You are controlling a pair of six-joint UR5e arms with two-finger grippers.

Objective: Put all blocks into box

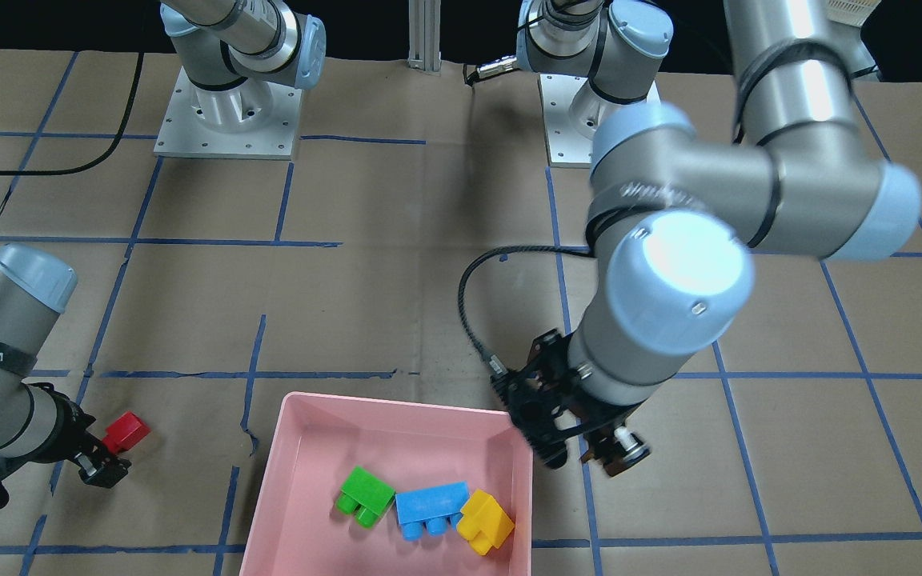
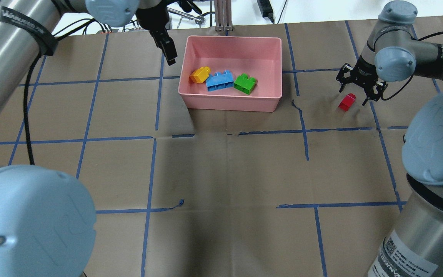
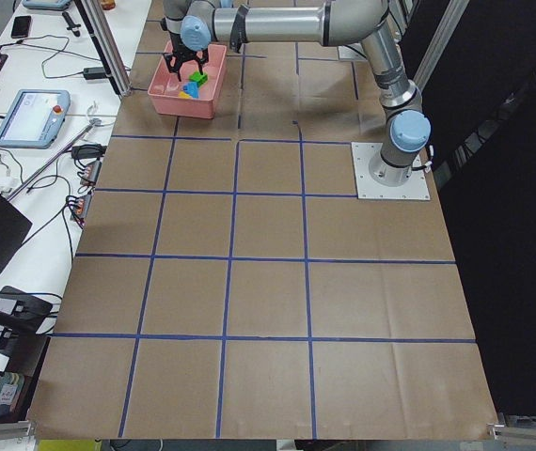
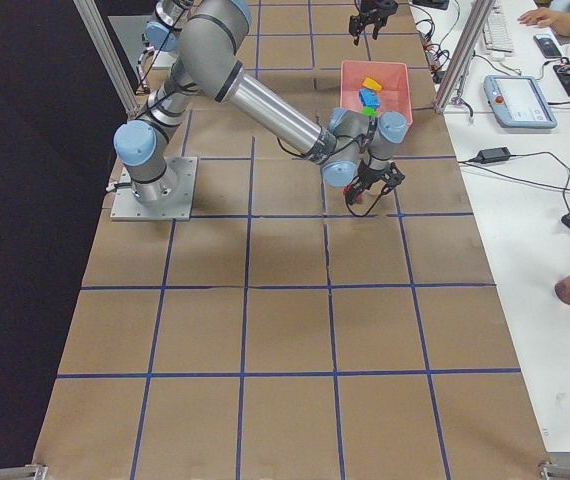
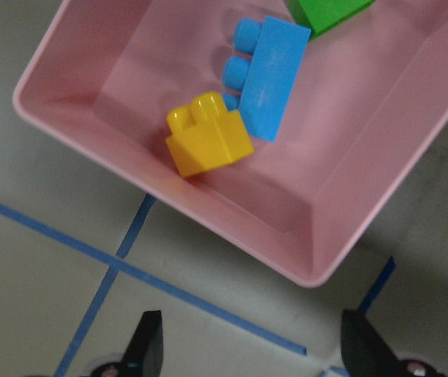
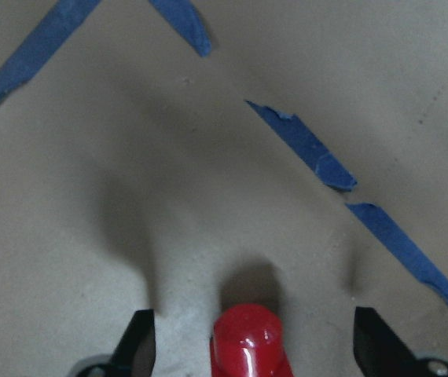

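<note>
The pink box (image 2: 231, 103) stands at the far middle of the table and holds the green block (image 2: 244, 84), the blue block (image 2: 219, 80) and the yellow block (image 2: 199, 74) side by side. The red block (image 2: 347, 102) lies on the table to the box's right. My right gripper (image 2: 354, 95) is open, low over the red block (image 6: 247, 349), which sits between its fingers. My left gripper (image 2: 169, 54) is open and empty, just outside the box's left wall, near the yellow block (image 5: 208, 145). The front view shows the box (image 1: 397, 406) and red block (image 1: 126, 432).
The table is brown paper with a grid of blue tape lines (image 2: 156, 138). Both arm bases (image 1: 229, 120) stand at the robot's side. Operators' desks with devices and cables (image 4: 520, 100) run beyond the box side of the table.
</note>
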